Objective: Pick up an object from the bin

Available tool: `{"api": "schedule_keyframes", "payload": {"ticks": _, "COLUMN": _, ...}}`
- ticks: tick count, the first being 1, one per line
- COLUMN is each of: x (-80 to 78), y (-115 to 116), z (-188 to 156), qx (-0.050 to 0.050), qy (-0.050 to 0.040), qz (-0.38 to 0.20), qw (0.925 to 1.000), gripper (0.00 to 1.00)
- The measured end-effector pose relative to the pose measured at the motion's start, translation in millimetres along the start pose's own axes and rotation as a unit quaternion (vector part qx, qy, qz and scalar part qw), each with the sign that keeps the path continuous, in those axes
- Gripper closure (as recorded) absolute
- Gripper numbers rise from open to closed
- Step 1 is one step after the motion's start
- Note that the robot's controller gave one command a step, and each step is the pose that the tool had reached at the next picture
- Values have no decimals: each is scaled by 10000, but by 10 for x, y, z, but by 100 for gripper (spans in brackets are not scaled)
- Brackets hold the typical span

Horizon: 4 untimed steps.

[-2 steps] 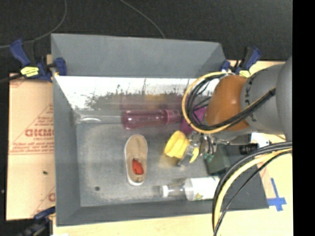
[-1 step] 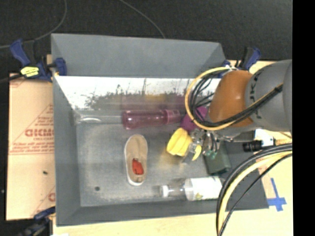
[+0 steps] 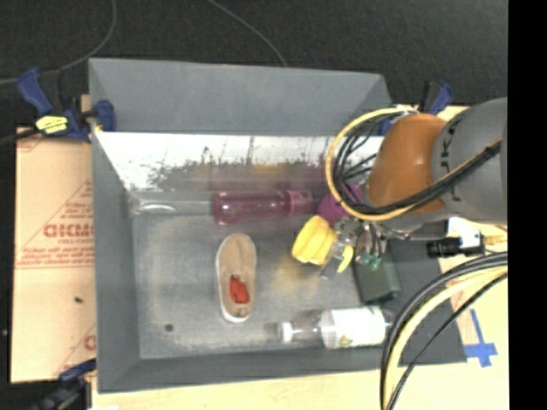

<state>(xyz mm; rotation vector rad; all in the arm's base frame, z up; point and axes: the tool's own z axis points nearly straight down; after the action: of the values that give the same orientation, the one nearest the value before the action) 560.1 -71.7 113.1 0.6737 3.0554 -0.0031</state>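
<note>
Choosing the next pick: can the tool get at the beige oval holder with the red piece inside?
Probably yes. The beige holder lies apart on open floor with nothing over it. The tool hangs beyond the yellow thing, so a descent from above looks free.

No text reads in full; dark lettering on the grey housing of the arm [image 3: 475, 162] is cut off and crossed by cables; the white bottle [image 3: 350, 326] at the bin's [image 3: 115, 254] lower right corner bears a label too small to read.

My rounded grey arm [image 3: 483, 156], glossy orange wrist cover [image 3: 410, 165], black and yellow cables [image 3: 345, 162] looped round it, my small silvery gripper [image 3: 357, 250].
</note>
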Motion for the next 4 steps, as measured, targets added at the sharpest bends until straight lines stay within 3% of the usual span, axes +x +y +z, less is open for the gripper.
{"api": "schedule_keyframes", "payload": {"ticks": 4, "x": -15, "y": 2, "z": -241, "qx": -11, "qy": -25, "qz": -17, "qw": 10000, "gripper": 100}}
